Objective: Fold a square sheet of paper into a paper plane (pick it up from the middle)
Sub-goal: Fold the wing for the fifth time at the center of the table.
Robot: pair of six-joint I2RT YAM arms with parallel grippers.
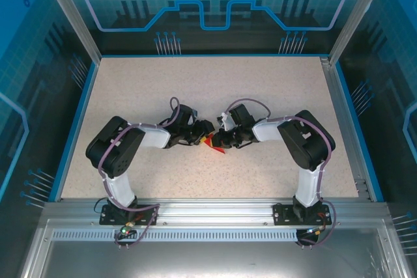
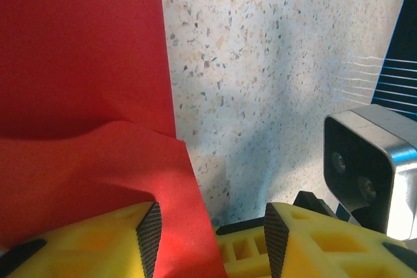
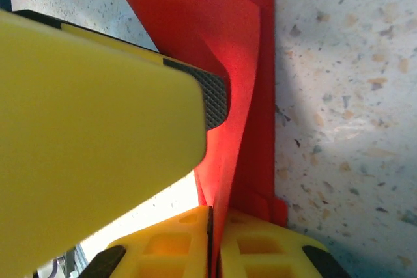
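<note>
The square sheet of paper (image 1: 217,147) is bright red and lies at the table's middle, where both grippers meet. In the left wrist view the sheet (image 2: 85,63) lies partly flat, with a raised flap running down between my left gripper (image 2: 212,239) jaws. Those jaws stand apart, and the flap rests against the left pad (image 2: 149,239). My right gripper (image 3: 212,242) is shut on a standing fold of the red sheet (image 3: 244,83), pinched between its yellow fingers. The left gripper's finger (image 3: 98,109) presses close beside that fold. From above, the left gripper (image 1: 204,135) and right gripper (image 1: 222,140) nearly touch.
The speckled tabletop (image 1: 195,89) has a blue rim and aluminium posts around it. The right wrist's camera housing (image 2: 365,167) sits close to my left fingers. Both arm bases stand on the metal rail (image 1: 208,216) at the near edge.
</note>
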